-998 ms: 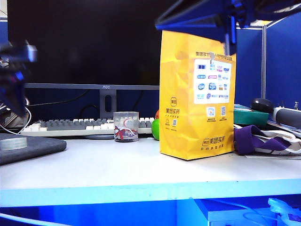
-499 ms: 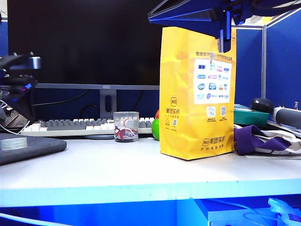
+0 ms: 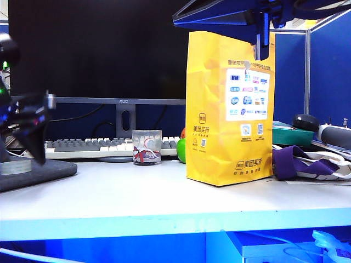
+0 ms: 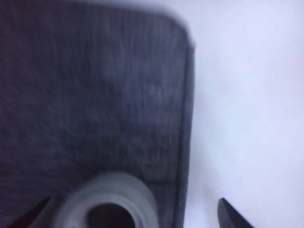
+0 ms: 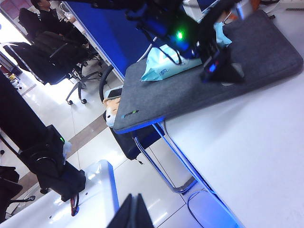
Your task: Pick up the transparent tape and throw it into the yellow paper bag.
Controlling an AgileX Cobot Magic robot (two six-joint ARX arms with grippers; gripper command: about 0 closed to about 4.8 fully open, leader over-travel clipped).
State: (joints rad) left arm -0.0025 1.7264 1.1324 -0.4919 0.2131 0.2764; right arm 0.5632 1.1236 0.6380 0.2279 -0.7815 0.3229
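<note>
One yellow paper bag (image 3: 229, 108) stands right of centre in the exterior view. One transparent tape (image 3: 15, 166) roll sits at the far left edge, on the one grey mat (image 3: 52, 171). One clear cup (image 3: 147, 147), one keyboard (image 3: 104, 147) and one monitor (image 3: 98, 52) fill the middle. Two grippers — the left gripper (image 3: 34, 131) at left, open, and the right gripper (image 5: 134, 213), its fingers pressed together.

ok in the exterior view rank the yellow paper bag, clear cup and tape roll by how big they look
1. yellow paper bag, by far the largest
2. clear cup
3. transparent tape, smallest, though the left gripper partly hides it
</note>
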